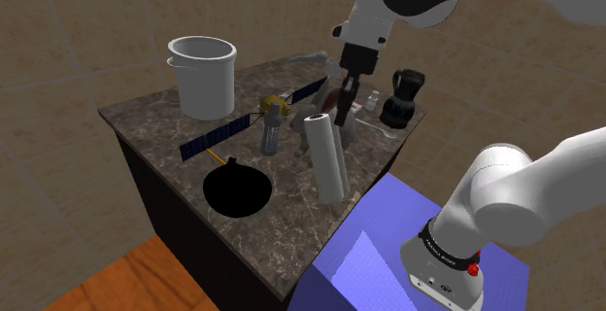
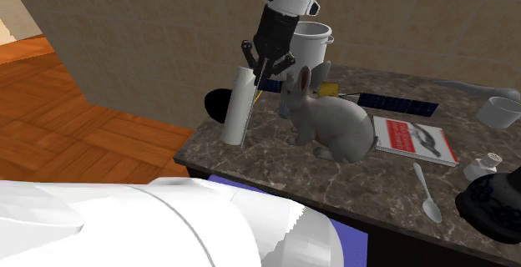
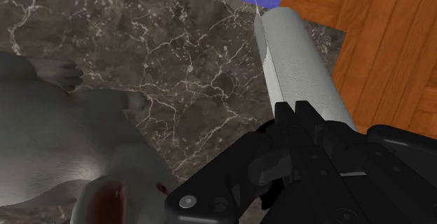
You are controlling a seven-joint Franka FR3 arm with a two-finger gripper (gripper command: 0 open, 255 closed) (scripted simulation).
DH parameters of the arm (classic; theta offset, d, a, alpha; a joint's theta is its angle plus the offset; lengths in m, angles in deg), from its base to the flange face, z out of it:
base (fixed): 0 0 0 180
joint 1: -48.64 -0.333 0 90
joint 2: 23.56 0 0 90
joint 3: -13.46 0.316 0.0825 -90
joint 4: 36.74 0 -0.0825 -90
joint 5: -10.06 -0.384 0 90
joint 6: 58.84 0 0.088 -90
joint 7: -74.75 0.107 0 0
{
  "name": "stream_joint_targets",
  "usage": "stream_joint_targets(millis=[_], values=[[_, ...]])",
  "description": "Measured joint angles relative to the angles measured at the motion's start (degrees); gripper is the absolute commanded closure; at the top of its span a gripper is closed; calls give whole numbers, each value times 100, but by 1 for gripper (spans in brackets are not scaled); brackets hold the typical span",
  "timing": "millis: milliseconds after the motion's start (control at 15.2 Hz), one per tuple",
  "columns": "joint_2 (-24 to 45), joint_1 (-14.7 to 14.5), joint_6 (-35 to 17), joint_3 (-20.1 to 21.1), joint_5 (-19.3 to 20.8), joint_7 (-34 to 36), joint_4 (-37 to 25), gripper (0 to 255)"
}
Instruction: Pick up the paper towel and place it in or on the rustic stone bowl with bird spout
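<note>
Paper towel (image 1: 327, 163): white roll, tilted off vertical, lower end at the edge of the dark marble counter (image 1: 282, 231); contact with the counter not discernible. Upper end at the gripper (image 3: 295, 112), black fingers (image 3: 286, 114) set nearly together and pinched on the roll's rim.

Just beside the gripper, opposite the roll: grey rabbit figure (image 2: 330, 123), ears near the hand. Beyond the rabbit from the gripper: red-and-white book (image 2: 413, 138) lying flat, then grey bowl (image 2: 499, 111), well apart from the tool. Behind the gripper in the second exterior view: white bucket (image 2: 313, 44). Past the roll from the gripper: flat black disc (image 1: 236, 190) on the counter. Beyond the roll's far end in the wrist view: wooden floor (image 3: 378, 40).
</note>
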Motion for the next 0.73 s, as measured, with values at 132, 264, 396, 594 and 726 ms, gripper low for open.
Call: stream_joint_targets(millis=[132, 264, 396, 594, 726], values=[[470, -97, -122, 130, -103, 148, -392, 255], [844, -181, -205, 256, -184, 309, -732, 255], [1211, -243, -214, 350, -226, 450, -1128, 255], [1796, -347, -199, 512, -269, 718, -1803, 255], [2174, -398, -160, 589, -268, 867, -2262, 255]])
